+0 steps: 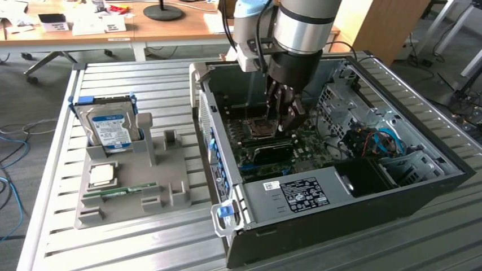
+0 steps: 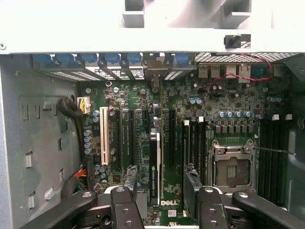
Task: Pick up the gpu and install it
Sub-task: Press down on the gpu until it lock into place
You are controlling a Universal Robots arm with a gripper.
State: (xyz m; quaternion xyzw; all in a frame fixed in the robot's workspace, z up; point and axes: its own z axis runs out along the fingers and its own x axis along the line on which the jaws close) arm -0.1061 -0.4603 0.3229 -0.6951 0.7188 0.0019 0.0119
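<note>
hand (image 2: 161, 188) wide open, straddling seated gpu (image 2: 154, 167).

bg: wood desks (image 1: 150, 25) rear | grey floor (image 1: 30, 96) w/ cables | slatted metal table (image 1: 143, 248)

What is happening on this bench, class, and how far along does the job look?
A single robot arm reaches down into the open computer case. Its tool hangs open just above the motherboard, with one finger on each side of the gpu. The gpu stands on edge in an expansion slot, and neither finger appears to press it. On the grey tray at the exterior view's left sit a hard drive and a RAM stick.
</note>
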